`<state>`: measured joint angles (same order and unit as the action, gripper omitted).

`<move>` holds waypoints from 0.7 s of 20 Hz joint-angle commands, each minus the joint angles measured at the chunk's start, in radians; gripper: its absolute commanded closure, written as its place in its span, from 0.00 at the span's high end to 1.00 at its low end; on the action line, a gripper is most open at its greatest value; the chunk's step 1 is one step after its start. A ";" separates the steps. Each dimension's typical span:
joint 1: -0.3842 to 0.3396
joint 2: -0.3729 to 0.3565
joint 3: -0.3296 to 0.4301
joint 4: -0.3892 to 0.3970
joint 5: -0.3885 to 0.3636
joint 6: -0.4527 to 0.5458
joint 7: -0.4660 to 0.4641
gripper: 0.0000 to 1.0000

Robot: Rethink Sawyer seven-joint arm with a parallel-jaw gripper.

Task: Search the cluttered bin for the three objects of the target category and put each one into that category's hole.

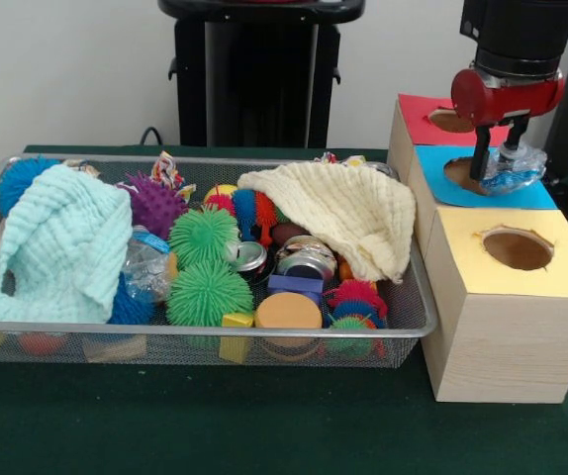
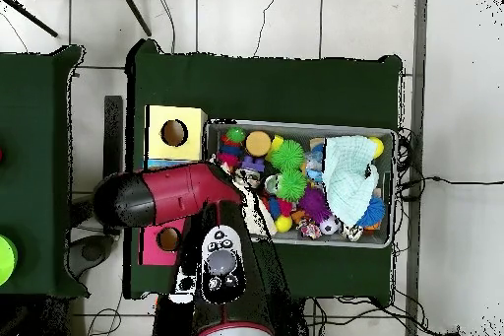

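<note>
The wire-mesh bin (image 1: pixel 403 297) serves as landmark; its silver lattice and thick metal rim hold a jumble. At its left end lies a crinkled pale-green cloth (image 1: pixel 61 242), and just beside that a crushed clear bottle with a blue label (image 1: pixel 147 262). Toward the middle sit bristly green spiky balls (image 1: pixel 205 267), a purple spiky ball (image 1: pixel 153 203), and shiny round cans (image 1: pixel 306 259). A waffled cream cloth (image 1: pixel 348 213) drapes the bin's right end. Right of the bin stand wooden boxes, each with a round hole. Over the blue-topped box (image 1: pixel 536 193) the gripper (image 1: pixel 497 163) pinches a second crumpled clear bottle (image 1: pixel 514 168) between narrowly set fingers, at the hole's edge.
</note>
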<state>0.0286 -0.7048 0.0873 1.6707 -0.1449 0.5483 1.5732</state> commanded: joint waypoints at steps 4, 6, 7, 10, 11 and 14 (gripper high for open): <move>0.056 0.070 -0.099 0.025 -0.012 0.161 0.204 0.00; 0.060 0.066 -0.106 0.029 -0.009 0.164 0.198 0.00; 0.060 0.067 -0.109 0.030 -0.006 0.176 0.192 0.00; 0.071 0.070 -0.121 0.030 0.000 0.184 0.194 0.00; 0.071 0.072 -0.122 0.032 0.001 0.181 0.191 0.00; 0.074 0.086 -0.125 0.025 0.005 0.156 0.188 0.00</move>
<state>0.1039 -0.6798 -0.0121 1.6663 -0.1445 0.6005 1.5732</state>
